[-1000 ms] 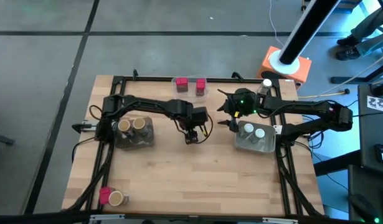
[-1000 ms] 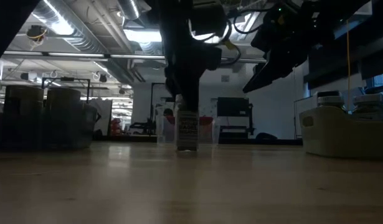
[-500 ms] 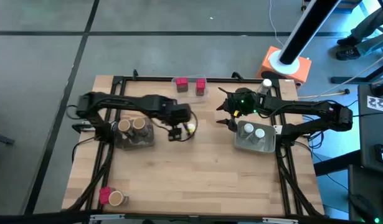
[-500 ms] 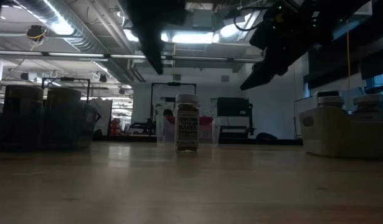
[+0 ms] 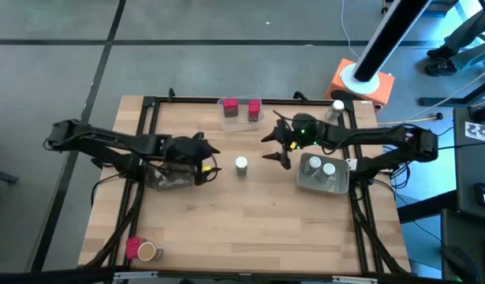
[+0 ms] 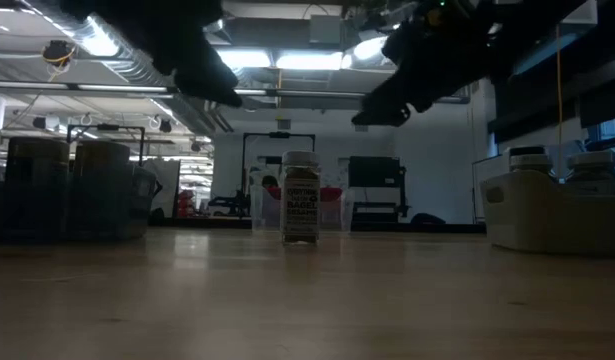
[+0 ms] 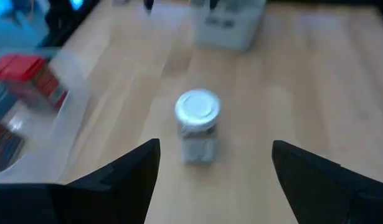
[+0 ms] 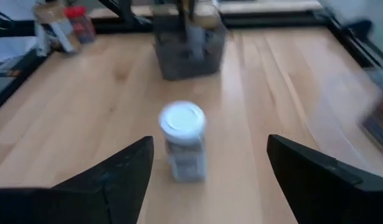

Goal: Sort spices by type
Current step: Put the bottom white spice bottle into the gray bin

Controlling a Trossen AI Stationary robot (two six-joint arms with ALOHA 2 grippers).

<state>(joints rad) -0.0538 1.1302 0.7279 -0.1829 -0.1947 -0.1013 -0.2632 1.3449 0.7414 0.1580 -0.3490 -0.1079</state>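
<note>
A clear jar with a white cap [image 5: 240,164] stands upright on its base in the middle of the table, also seen in the low view [image 6: 300,197]. My left gripper [image 5: 214,161] is open, level with the jar on its left side, and its wrist view shows the jar [image 7: 197,124] ahead between the fingers [image 7: 135,174] with a gap. My right gripper [image 5: 270,148] is open on the jar's right side, and its wrist view shows the jar [image 8: 184,140] ahead of it. Neither gripper touches the jar.
A grey bin [image 5: 169,177] with tan-brown cylinders lies under my left arm. A grey bin [image 5: 305,180] on the right holds two white-capped jars. A clear tray [image 5: 240,102] with red blocks sits at the far edge. A magenta block and a tan cylinder [image 5: 139,250] lie at the near left corner.
My left gripper has let go of the white-capped jar, risen off it and drawn back toward the table's left edge. The jar stays upright where it was set. My right gripper has moved a little toward the jar.
</note>
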